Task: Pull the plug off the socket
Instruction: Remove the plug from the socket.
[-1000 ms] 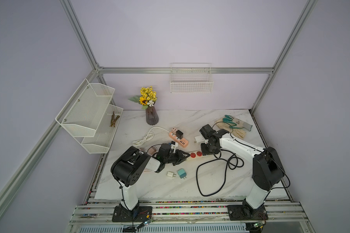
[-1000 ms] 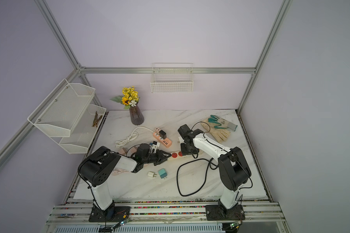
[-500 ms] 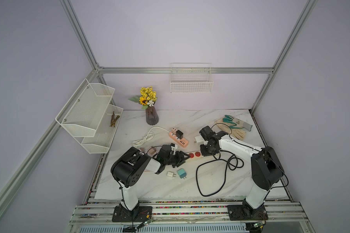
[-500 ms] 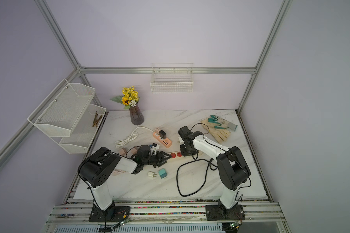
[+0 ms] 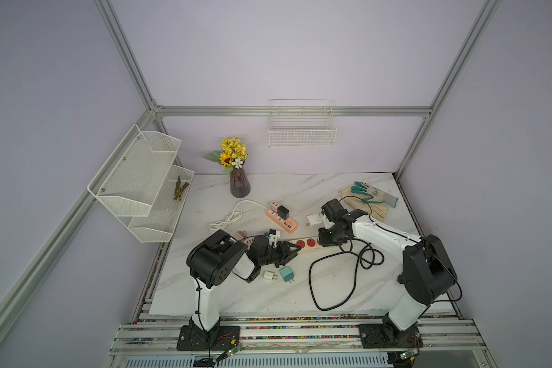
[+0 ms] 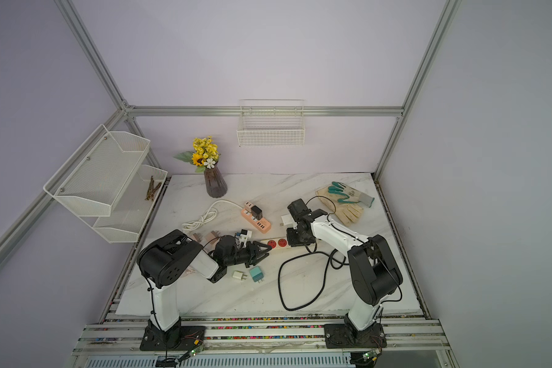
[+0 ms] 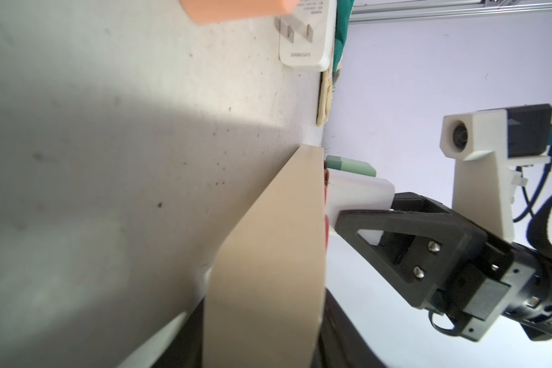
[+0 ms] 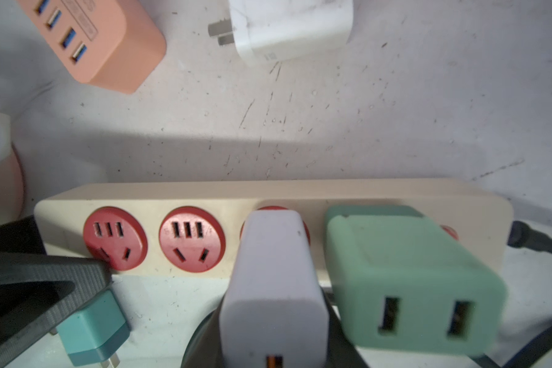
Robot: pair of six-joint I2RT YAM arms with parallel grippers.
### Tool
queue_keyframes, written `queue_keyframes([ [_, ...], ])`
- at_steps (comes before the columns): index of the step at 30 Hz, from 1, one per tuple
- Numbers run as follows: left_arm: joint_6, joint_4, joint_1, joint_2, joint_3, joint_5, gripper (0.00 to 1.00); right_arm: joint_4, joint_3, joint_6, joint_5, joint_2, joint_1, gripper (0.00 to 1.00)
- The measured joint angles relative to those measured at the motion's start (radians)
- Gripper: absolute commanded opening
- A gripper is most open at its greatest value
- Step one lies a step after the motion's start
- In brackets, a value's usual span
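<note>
A beige socket strip (image 5: 309, 243) with red sockets lies mid-table, seen in both top views (image 6: 276, 243). A white plug (image 8: 274, 286) sits in its third socket and a green plug (image 8: 405, 286) in the one beside it. My right gripper (image 8: 273, 350) is shut on the white plug, a dark finger on each side; in the left wrist view the plug (image 7: 357, 194) still stands against the strip (image 7: 268, 255). My left gripper (image 5: 292, 251) is part open around the strip's free end, with one of its fingers (image 8: 45, 270) beside the first socket.
An orange USB strip (image 5: 282, 216) with a black adaptor and a loose white charger (image 5: 313, 220) lie behind the socket strip. A teal charger (image 5: 286, 274) and a small white one (image 5: 270, 275) lie in front. The black cable (image 5: 332, 286) loops front right; gloves (image 5: 367, 200) lie back right.
My left gripper hardly moved, but its jaws widened at the strip's end. My right gripper's jaws narrowed onto the white plug.
</note>
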Motion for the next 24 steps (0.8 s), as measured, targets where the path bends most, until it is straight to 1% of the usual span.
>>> queue_keyframes([
  [6,-0.001,0.079,0.0,0.01,-0.001,-0.014,0.56,0.031,-0.031,-0.018,-0.079,-0.033,-0.04,0.0],
  [10,-0.012,0.138,0.0,0.043,-0.001,-0.027,0.62,0.036,-0.034,-0.026,-0.09,-0.034,-0.046,0.0],
  [14,-0.018,0.195,0.0,0.067,-0.01,-0.038,0.63,0.036,-0.034,-0.034,-0.103,-0.034,-0.052,0.0],
  [19,-0.018,0.23,0.003,0.077,-0.011,-0.04,0.61,0.039,-0.034,-0.045,-0.119,-0.034,-0.056,0.0],
  [22,-0.018,0.243,0.003,0.085,-0.003,-0.038,0.56,0.04,-0.034,-0.055,-0.129,-0.034,-0.057,0.0],
  [24,-0.019,0.253,0.003,0.092,0.006,-0.033,0.5,0.041,-0.034,-0.059,-0.133,-0.034,-0.057,0.0],
])
